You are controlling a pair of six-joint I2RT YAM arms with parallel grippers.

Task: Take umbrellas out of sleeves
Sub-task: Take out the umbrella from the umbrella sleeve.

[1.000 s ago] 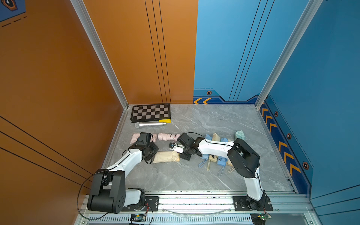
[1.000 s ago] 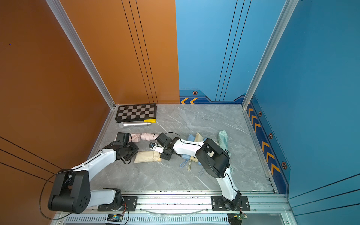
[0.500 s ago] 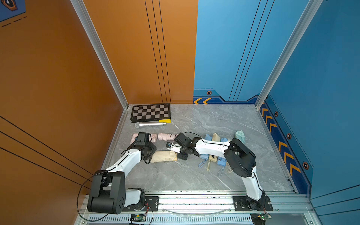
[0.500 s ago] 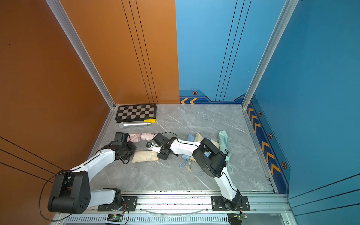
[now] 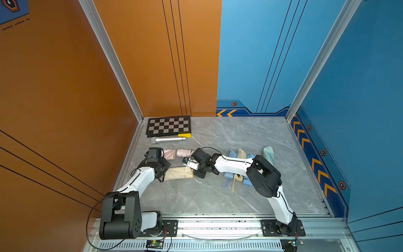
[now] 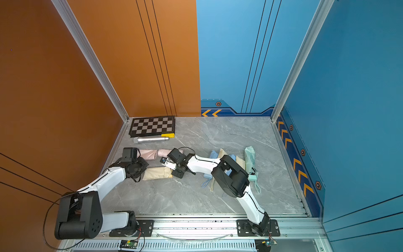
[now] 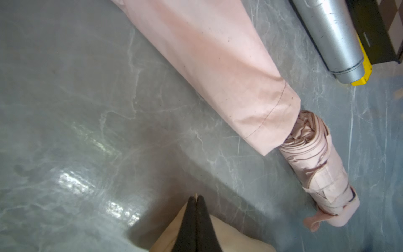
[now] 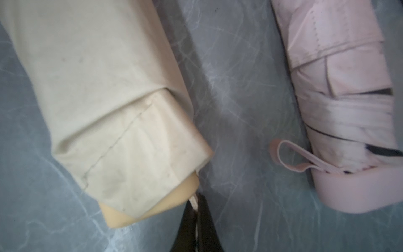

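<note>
Only the pink umbrella [image 5: 184,152] appears freed; at 9 o'clock on the tabletop [image 5: 218,196] the cream sleeve [image 5: 177,173] is pinched by the left end effector [image 7: 195,199] and its umbrella's cord [image 8: 193,200] is clamped by the right end effector [image 8: 197,209].

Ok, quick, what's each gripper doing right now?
Left gripper: closed, pinching the cream sleeve.
Right gripper: closed on the cream wrist cord.

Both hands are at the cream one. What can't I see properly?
- Cream umbrella: right wrist view shows only its handle end; the cream sleeve hides the rest.
- Left hand: left wrist view's edge cuts off how much sleeve it pinches.
- Blue bundles: right arm covers their middles in both top views.
</note>
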